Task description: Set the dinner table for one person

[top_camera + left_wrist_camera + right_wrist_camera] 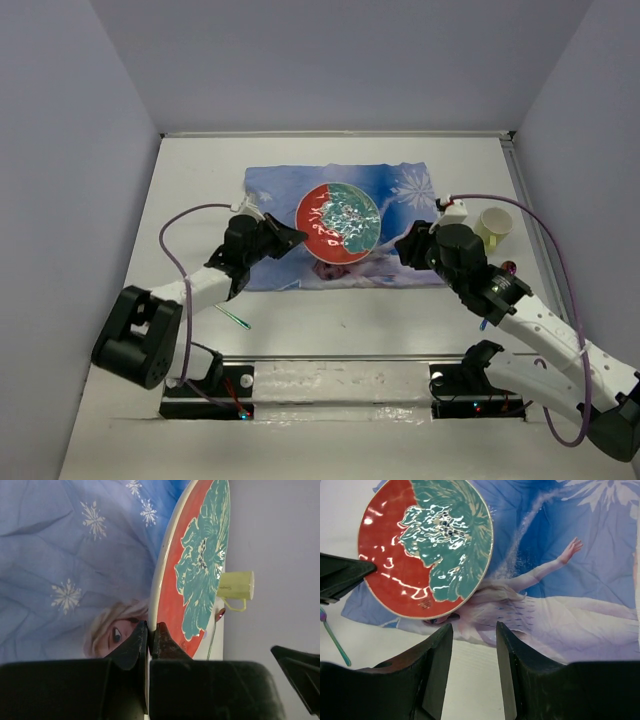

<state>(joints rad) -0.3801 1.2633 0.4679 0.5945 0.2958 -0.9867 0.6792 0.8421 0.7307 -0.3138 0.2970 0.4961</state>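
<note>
A red and teal flowered plate [338, 222] lies over the blue princess mat [410, 190] on the off-white dinner table [400, 320]. My left gripper [296, 238] is shut on the plate's left rim; in the left wrist view its jaws [150, 630] pinch the pale rim of the plate [200, 565]. My right gripper [405, 246] is open and empty just right of the plate, above the mat's right part. In the right wrist view it [474, 635] is below the plate [427, 545].
A pale yellow cup [494, 226] stands on the table right of the mat, also in the left wrist view [236, 585]. A thin green utensil [236, 319] lies near the left arm. A reddish-tipped utensil [510, 267] lies by the right arm.
</note>
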